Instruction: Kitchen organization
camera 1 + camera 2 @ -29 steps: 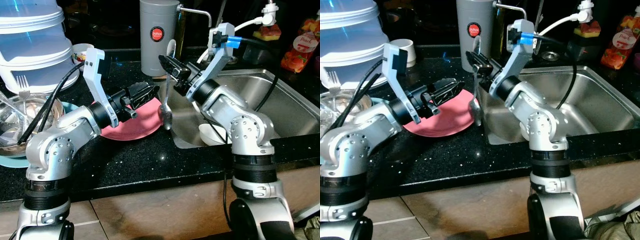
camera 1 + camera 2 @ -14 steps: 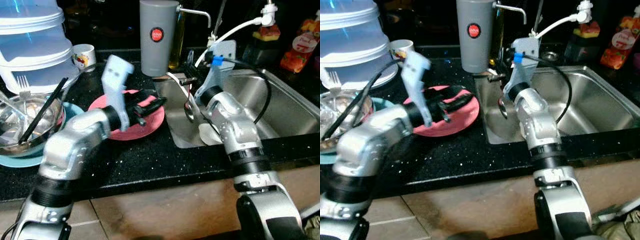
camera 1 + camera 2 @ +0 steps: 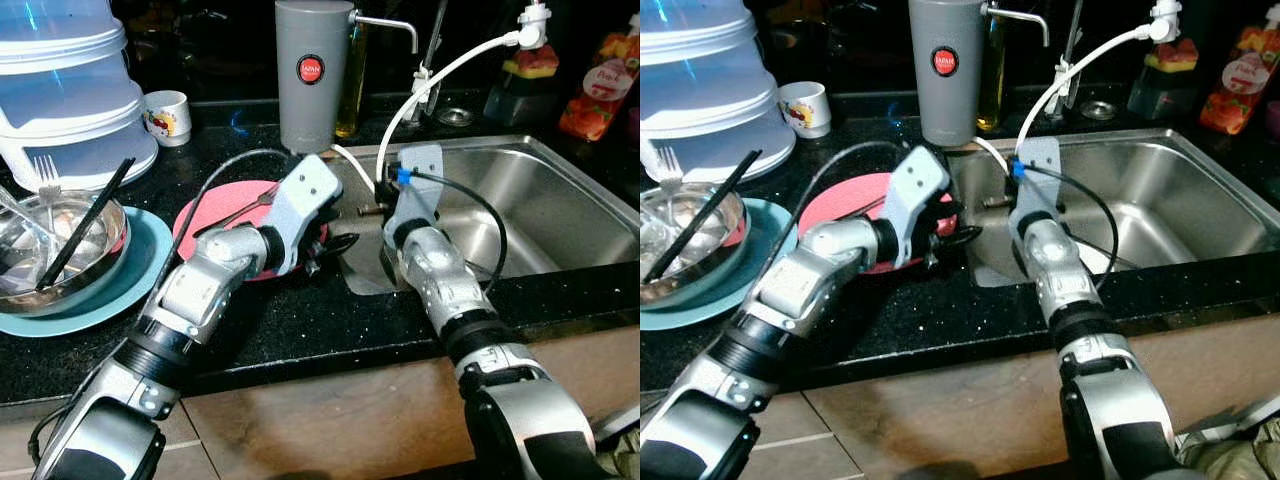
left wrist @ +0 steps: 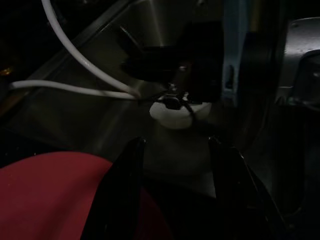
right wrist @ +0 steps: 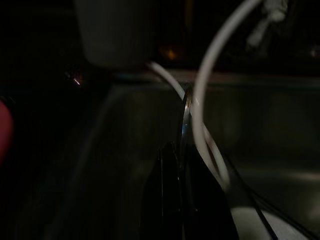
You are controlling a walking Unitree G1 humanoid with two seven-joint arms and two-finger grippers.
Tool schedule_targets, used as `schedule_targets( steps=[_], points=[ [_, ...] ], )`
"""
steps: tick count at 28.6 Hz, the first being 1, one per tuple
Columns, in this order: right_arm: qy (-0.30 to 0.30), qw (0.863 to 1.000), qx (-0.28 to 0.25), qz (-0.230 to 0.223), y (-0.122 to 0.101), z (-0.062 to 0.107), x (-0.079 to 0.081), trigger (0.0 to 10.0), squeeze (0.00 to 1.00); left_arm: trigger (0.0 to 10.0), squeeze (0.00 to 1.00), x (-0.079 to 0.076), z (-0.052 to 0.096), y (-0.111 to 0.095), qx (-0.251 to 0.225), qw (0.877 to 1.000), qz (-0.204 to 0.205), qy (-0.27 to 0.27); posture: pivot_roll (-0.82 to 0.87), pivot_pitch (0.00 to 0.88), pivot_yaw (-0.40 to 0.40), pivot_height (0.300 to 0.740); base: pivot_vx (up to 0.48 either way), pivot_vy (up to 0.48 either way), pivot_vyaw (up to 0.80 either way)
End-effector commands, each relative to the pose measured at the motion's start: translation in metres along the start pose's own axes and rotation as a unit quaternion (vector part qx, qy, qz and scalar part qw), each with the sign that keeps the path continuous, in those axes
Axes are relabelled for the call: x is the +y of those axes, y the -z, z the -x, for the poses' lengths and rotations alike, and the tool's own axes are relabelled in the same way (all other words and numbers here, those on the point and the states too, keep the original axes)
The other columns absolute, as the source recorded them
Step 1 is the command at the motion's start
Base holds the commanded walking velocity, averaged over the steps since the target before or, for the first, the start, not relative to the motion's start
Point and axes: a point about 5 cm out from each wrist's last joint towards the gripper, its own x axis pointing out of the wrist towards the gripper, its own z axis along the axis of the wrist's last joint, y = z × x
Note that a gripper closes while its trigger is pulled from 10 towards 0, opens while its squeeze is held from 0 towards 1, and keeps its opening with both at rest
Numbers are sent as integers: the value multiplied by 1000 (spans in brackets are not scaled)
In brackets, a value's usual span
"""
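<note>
Head camera, both eyes: looking down at a black speckled counter (image 3: 300,330) with a steel sink (image 3: 560,200) set into it on the right. Left arm reaching across a pink plate (image 3: 200,215), left gripper (image 3: 335,245) hanging at the plate's edge just beside the sink rim, fingers spread somewhat. Right arm bending down into the sink's near-left corner, right gripper (image 3: 372,210) pointing toward the left sink wall, a thin metal handle sticking out from it. Lying across the plate, a fork (image 3: 245,208). Standing behind, a grey canister (image 3: 308,70) with a red badge; to the far left, a teal plate (image 3: 120,285) carrying a steel bowl (image 3: 60,240) with a black utensil and a fork leaning in it, stacked translucent containers (image 3: 70,90) and a small white mug (image 3: 168,115). Arcing over the sink, a white hose (image 3: 450,75).

Left wrist: two black fingers (image 4: 125,190) standing apart over the plate's red edge, nothing between them; beyond, a white bowl (image 4: 175,112) sitting in the sink under the other arm.

Right wrist: very dark; black fingers (image 5: 167,200) pinching shut on a slim shiny spoon handle (image 5: 186,117), white hose looping past.
</note>
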Motion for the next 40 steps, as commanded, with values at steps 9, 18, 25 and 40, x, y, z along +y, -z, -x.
schedule_targets(
  steps=[9,18,25,40],
  points=[
    [24,1000,18,7,18,4,-9,10000,0,10000,0,0,-3,11,7,1000,-9,15,45,105,18,740,0,0,0],
    [25,999,27,4,19,2,-8,10000,1000,10000,0,3,-5,8,-12,1000,-9,18,50,101,11,740,0,0,0],
    [28,1000,-4,-1,0,-4,-9,10000,0,10000,0,49,21,-24,-25,993,-26,-109,57,97,-2,740,0,0,0],
    [-111,987,-72,-91,-60,-10,31,10000,0,10000,1000,105,87,15,66,975,49,-207,67,89,-20,740,0,0,0]
  ],
)
